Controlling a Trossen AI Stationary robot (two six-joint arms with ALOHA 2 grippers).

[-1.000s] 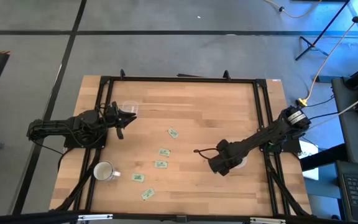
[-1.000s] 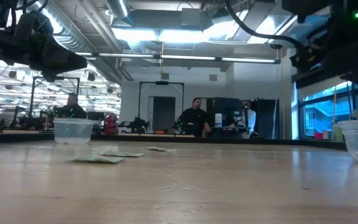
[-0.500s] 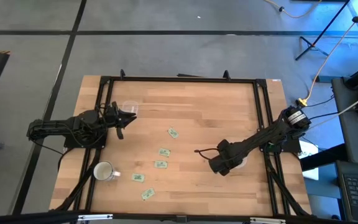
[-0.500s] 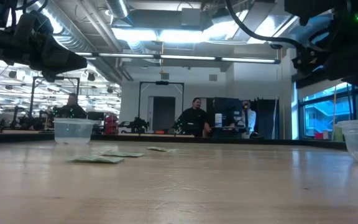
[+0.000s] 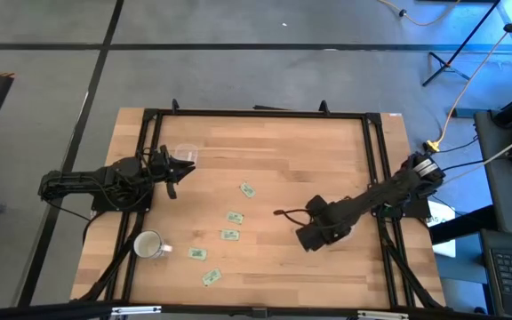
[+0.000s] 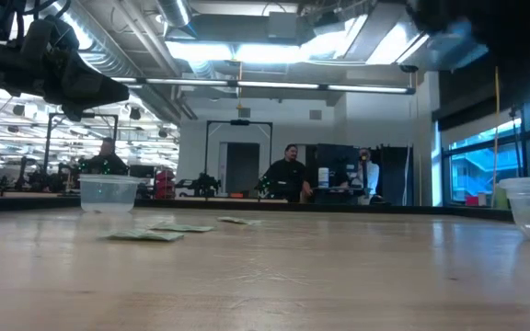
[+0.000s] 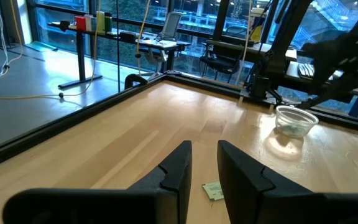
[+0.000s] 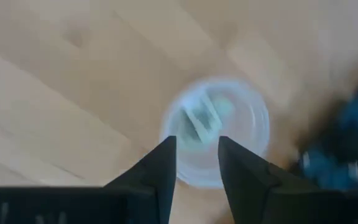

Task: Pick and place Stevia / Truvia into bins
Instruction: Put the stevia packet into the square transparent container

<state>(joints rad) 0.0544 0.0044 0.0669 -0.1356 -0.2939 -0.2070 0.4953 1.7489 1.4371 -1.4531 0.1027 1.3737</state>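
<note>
Right gripper (image 8: 194,163): we see its two dark fingers (image 8: 160,168) a narrow gap apart with nothing pinched between them, hanging over the right-hand clear bin (image 8: 216,132), which shows pale green sachets (image 8: 199,119) lying inside. In the high view this gripper (image 5: 312,233) sits over the right part of the table, its arm reaching in from the right edge and covering most of that bin. Left gripper (image 7: 202,163): fingers also slightly parted, holding nothing, raised above the wood; we place it in the high view at the left side (image 5: 172,172), just beside the second clear bin (image 5: 186,153) near the far left corner. From the low view that bin (image 6: 109,193) stands upright on the table and we cannot tell whether anything lies in it. Loose Stevia sachets lie flat in the middle-left of the table: one (image 5: 247,189) nearest the centre, one (image 5: 235,217) below it, one (image 5: 229,235), one (image 5: 198,253) and one (image 5: 211,276) toward the near edge. A white mug (image 5: 148,244) stands near the front left, well apart from both grippers. A black frame rail (image 5: 256,114) runs round the tabletop (image 5: 309,160); the far and central wood lies bare between the arms. People (image 6: 288,175) stand in the room behind
</note>
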